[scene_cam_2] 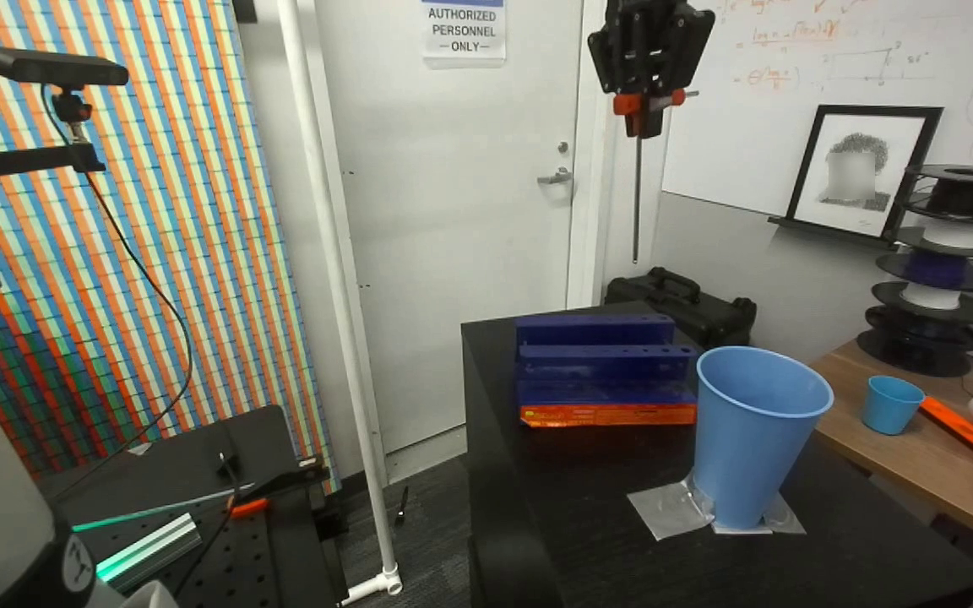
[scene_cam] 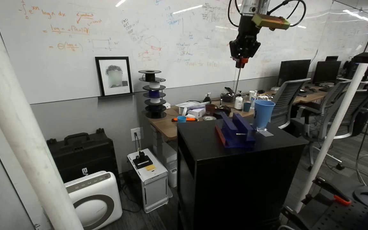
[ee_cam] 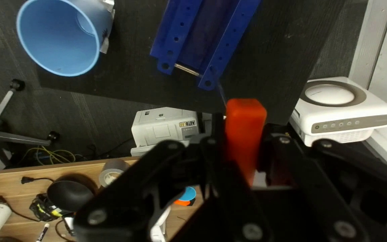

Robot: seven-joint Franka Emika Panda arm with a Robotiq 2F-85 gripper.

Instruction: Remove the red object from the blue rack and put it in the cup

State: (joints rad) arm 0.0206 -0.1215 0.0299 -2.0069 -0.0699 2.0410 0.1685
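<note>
Gripper (scene_cam_2: 644, 118), black, two-fingered. Condition: clamped on the handle of the red tool (ee_cam: 246, 131), the fingers (ee_cam: 217, 144) bearing in from both sides and parted only by the handle's thickness. Wrist view: gripper entering from the bottom edge, right of centre; red handle standing between the fingers, blurred.

Red tool, thick handle, long thin metal shaft. Location: in the grip, out of the rack. Shaft below the fingertips, close to vertical in both exterior views, its end in mid-air; form of the tip too small to tell.

Arm (scene_cam: 257, 6), cut off by the top edge, at upper right of the frame in an exterior view. Pose: last section and gripper aimed downward. Yellow-green block (scene_cam: 272, 21) attached beside the wrist.

Blue rack (scene_cam_2: 605, 367), low, dark, two parallel rails with holes. Right of centre in both exterior views, top centre in the wrist view; lower than the tool and apart from it. Metal pin (ee_cam: 186, 69) between the rails at one end; orange-red strip (scene_cam_2: 609, 415) along one side of the base.

Cup (scene_cam_2: 752, 456), light blue, tall, upright. Upper left in the wrist view, near the rack, a gap between. Silver tape (scene_cam_2: 664, 511) about its foot.

Cabinet (scene_cam_2: 588, 507), black, bearing rack and cup.
</note>
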